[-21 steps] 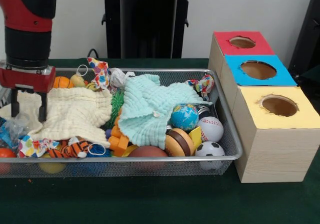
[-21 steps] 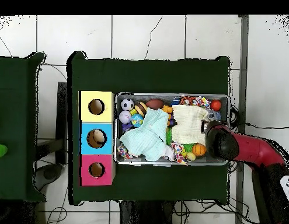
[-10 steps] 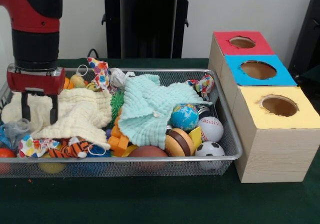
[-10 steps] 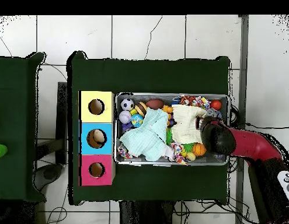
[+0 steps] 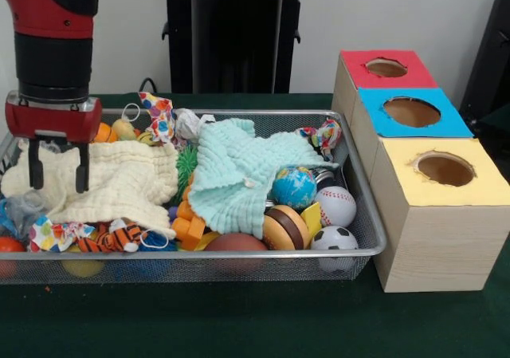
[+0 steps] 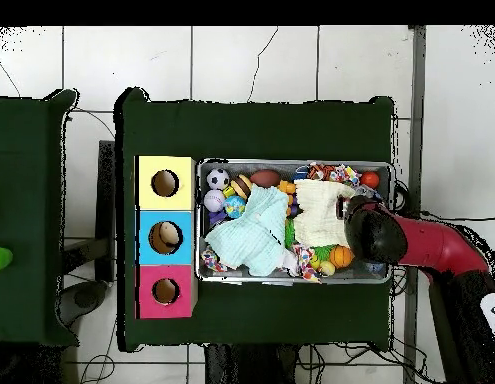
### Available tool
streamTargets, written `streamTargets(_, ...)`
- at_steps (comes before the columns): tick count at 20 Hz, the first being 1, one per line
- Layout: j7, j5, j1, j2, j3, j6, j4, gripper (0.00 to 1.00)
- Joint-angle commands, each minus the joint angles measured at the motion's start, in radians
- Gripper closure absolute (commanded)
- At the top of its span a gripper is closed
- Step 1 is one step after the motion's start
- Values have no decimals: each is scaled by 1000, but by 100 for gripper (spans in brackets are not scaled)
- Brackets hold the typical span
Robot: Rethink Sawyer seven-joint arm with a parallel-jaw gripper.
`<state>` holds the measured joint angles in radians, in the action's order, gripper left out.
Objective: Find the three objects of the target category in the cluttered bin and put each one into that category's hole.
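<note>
My gripper (image 5: 57, 184) hangs open over the left part of the wire bin (image 5: 374, 224), its two black fingers (image 5: 81, 167) just above a cream cloth (image 5: 119, 182), with nothing between them. A mint cloth (image 5: 239, 171) covers the bin's middle. To its right lie a globe ball (image 5: 294, 187), a baseball (image 5: 336, 206), a soccer ball (image 5: 334, 239), a burger toy (image 5: 285, 226) and a brown football (image 5: 236, 243). Beside the bin stand three holed boxes topped red (image 5: 386, 69), blue (image 5: 410, 112) and yellow (image 5: 445, 169). In the overhead view the arm (image 6: 376, 235) covers the bin's right end.
Patterned masks (image 5: 159, 112), a green spiky toy (image 5: 186, 167), orange blocks (image 5: 188, 229) and an orange ball (image 5: 100, 132) crowd the bin around the cloths. A black stand (image 5: 235, 39) rises behind the bin. Green cloth covers the table (image 5: 239, 318).
The gripper shifted a little to the right over the cream cloth, then rose slightly. It stayed open and nothing in the bin moved.
</note>
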<state>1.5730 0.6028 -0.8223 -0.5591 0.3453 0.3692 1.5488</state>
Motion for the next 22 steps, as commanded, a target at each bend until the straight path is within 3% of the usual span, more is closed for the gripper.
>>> streamTargets(1, -195, 39, -4, -24, 70, 172, 31, 0)
streamTargets(10, -166, -26, -16, -52, 161, 183, 57, 0)
streamTargets(22, -147, 57, -24, -17, 147, 111, 60, 0)
